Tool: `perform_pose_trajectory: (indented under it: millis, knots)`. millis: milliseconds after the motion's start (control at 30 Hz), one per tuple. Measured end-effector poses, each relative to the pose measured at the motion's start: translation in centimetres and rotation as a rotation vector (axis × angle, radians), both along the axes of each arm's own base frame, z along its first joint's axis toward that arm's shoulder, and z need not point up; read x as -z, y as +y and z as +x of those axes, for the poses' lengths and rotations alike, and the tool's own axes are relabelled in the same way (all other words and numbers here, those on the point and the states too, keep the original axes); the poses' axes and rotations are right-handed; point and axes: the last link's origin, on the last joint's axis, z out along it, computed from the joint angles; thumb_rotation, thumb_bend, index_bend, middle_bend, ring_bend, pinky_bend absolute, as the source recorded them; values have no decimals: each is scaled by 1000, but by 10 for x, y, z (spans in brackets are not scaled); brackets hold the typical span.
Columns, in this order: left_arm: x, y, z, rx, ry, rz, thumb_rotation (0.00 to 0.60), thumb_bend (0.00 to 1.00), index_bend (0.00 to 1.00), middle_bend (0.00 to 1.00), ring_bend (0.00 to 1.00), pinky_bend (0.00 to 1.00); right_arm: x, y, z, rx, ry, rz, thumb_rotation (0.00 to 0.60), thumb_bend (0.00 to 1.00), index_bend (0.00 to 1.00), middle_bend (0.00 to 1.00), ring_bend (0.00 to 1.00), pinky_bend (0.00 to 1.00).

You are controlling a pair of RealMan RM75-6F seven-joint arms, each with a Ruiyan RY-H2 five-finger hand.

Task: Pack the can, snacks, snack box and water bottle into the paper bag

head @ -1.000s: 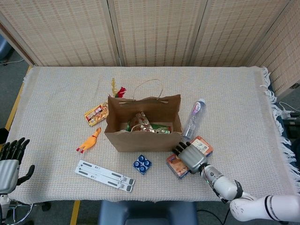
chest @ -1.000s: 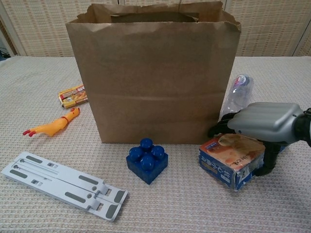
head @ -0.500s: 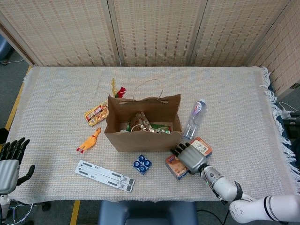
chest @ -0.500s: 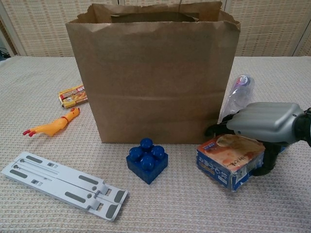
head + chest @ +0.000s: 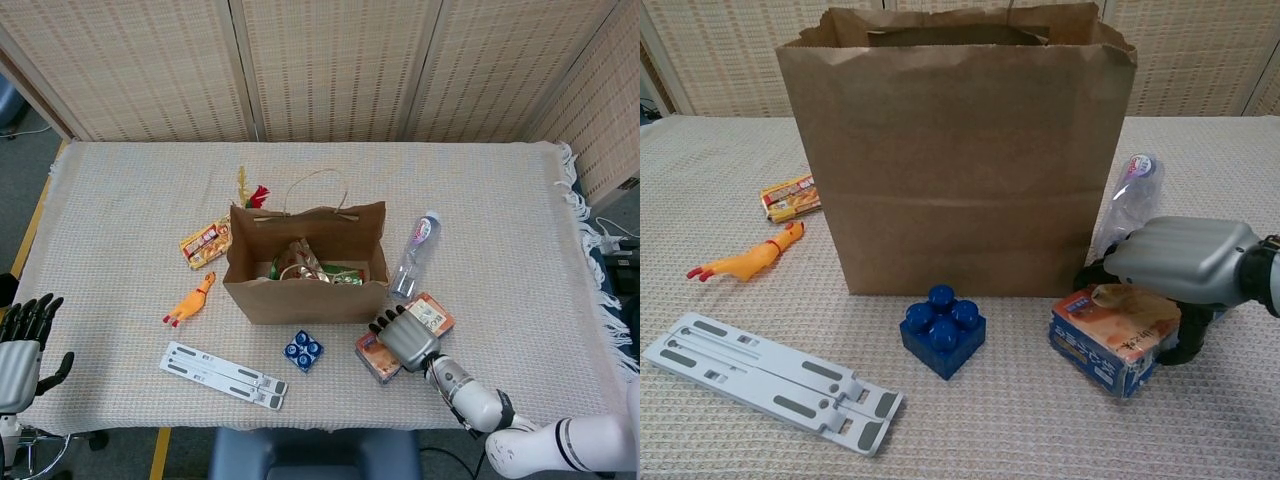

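Note:
The brown paper bag (image 5: 305, 292) (image 5: 955, 160) stands open mid-table with shiny snack packs (image 5: 312, 266) inside. To its right lies the orange and blue snack box (image 5: 374, 356) (image 5: 1108, 342) on the cloth. My right hand (image 5: 404, 338) (image 5: 1182, 262) grips it from above, fingers curled over the far edge and the thumb at its right side. The clear water bottle (image 5: 414, 252) (image 5: 1128, 200) lies just behind the hand, beside the bag. My left hand (image 5: 18, 350) hangs open off the table's front left corner. No can is visible.
A blue toy brick (image 5: 303, 350) (image 5: 943, 330) sits in front of the bag. A grey folding stand (image 5: 225, 374) (image 5: 770, 380) lies at the front left. A rubber chicken (image 5: 190, 300) (image 5: 745, 262) and a yellow snack packet (image 5: 205, 243) (image 5: 790, 196) lie left of the bag.
My right hand nudged the snack box slightly left, then back right and a little nearer the front edge, keeping its hold. The left hand has not moved.

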Motion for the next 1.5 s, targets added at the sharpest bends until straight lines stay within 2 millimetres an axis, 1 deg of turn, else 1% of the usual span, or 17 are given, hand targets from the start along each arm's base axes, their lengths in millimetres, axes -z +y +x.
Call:
perform_pose_trajectory:
  millis: [67,200,400,500,600,700,733,767,833,933,967,1033,1100,1233,1300,1433,1500]
  knots:
    - [0,0,0,0,0,0,600,379,47,0,0,0,-5,0,2,-4,-29,-13,600,386,591,539,592,717]
    - [0,0,0,0,0,0,600,379,47,0,0,0,-23,-1,5,4,-90,-49,600,389,597,541,592,717]
    - [0,0,0,-1,2,3,600,379,47,0,0,0,-63,-5,9,22,-168,-126,600,389,597,541,592,717]
    - [0,0,0,0,3,3,600,379,47,0,0,0,-88,-6,14,23,-209,-173,600,389,597,541,592,717]
    - [1,0,0,-1,4,4,600,379,47,0,0,0,-117,-10,22,22,-267,-234,600,389,597,541,592,717]
    - [1,0,0,-1,5,4,600,380,47,0,0,0,-151,-15,34,14,-344,-317,600,390,597,541,592,717]
    - [1,0,1,-1,5,4,600,380,47,0,0,0,-168,-18,42,6,-392,-363,600,389,597,541,592,717]
    - [1,0,1,-1,5,4,600,380,47,0,0,0,-175,-19,45,2,-412,-381,600,390,596,541,592,716]
    - [1,0,0,0,5,4,600,379,47,0,0,0,-198,-24,58,-16,-481,-441,600,389,595,541,592,715]
    - [1,-1,0,1,6,4,600,378,47,0,0,0,-223,-30,75,-50,-547,-513,600,389,593,541,592,709]
    - [1,-1,0,2,6,4,600,379,47,0,0,0,-228,-31,79,-59,-559,-529,600,389,592,541,592,708]
    - [1,-1,0,2,6,4,600,379,47,0,0,0,-234,-35,88,-76,-566,-559,600,389,592,541,592,705]
    - [1,-1,0,3,5,4,600,379,47,0,0,0,-235,-38,97,-99,-563,-573,600,389,592,541,592,703]
    - [1,-1,0,4,6,4,600,379,47,0,0,0,-230,-46,126,-156,-566,-594,600,389,591,541,592,702]
    - [1,-1,0,4,3,5,600,379,48,0,0,0,-223,-49,141,-182,-576,-597,600,389,585,541,592,699]
    - [0,-1,0,4,-3,4,600,379,53,0,0,0,-199,-51,176,-239,-583,-596,600,389,579,541,592,698]
    - [0,-1,-1,5,-5,3,600,379,54,0,0,0,-188,-50,188,-275,-563,-598,600,389,576,541,592,696]
